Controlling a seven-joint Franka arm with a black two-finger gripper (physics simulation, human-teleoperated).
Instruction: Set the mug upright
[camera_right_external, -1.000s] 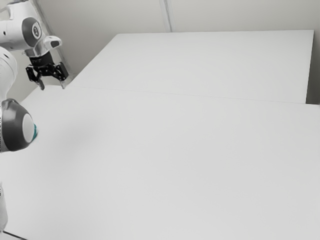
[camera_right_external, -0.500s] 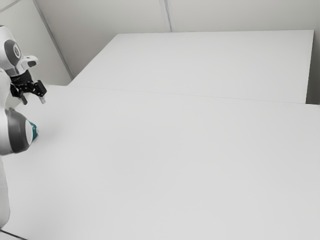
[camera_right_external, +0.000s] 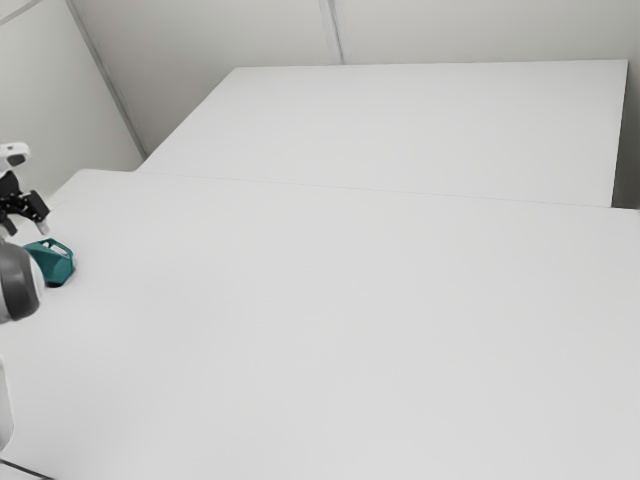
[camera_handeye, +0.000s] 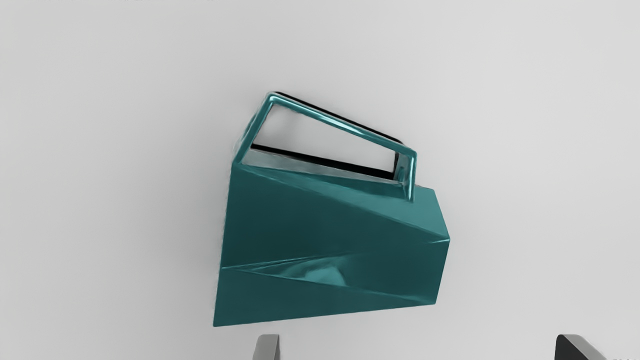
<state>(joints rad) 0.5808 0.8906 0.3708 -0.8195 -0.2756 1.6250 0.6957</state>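
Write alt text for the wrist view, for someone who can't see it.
A faceted teal mug lies on its side on a pale table, its angular handle jutting out from the body. The tool is open, its fingertips well apart and not gripping it.

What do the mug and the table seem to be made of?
The mug looks like glazed ceramic or painted metal, teal and glossy: bright highlights run along its handle. The table has a smooth, matte, pale surface without visible grain, perhaps laminate or painted board.
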